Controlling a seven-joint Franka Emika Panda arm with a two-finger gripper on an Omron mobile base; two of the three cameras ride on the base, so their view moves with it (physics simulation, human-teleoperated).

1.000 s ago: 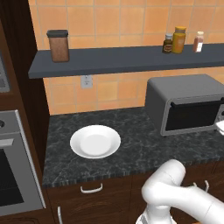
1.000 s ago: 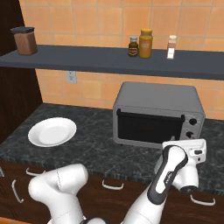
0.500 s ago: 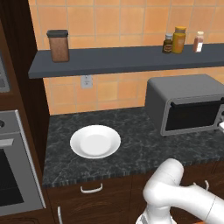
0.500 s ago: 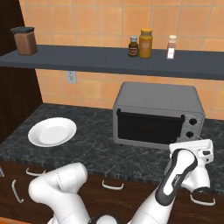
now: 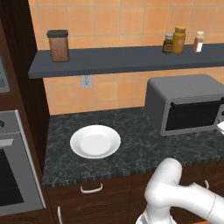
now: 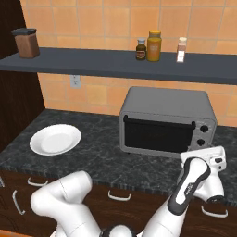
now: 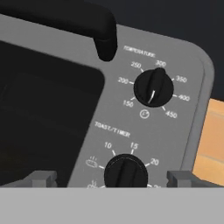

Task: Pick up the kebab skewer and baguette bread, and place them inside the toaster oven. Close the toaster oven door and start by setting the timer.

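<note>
Fingers (image 7: 112, 178) spread apart, timer knob (image 7: 125, 171) of toaster oven (image 7: 144, 127) between them.

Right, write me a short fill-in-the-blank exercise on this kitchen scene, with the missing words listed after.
1. The boxy grey toaster oven has its dark glass door ____.
2. The round white plate sits on the dark stone counter and is ____.
3. In the hand view, the gripper faces the lower black knob, labelled toast/____.

Missing words: shut; empty; timer
</note>
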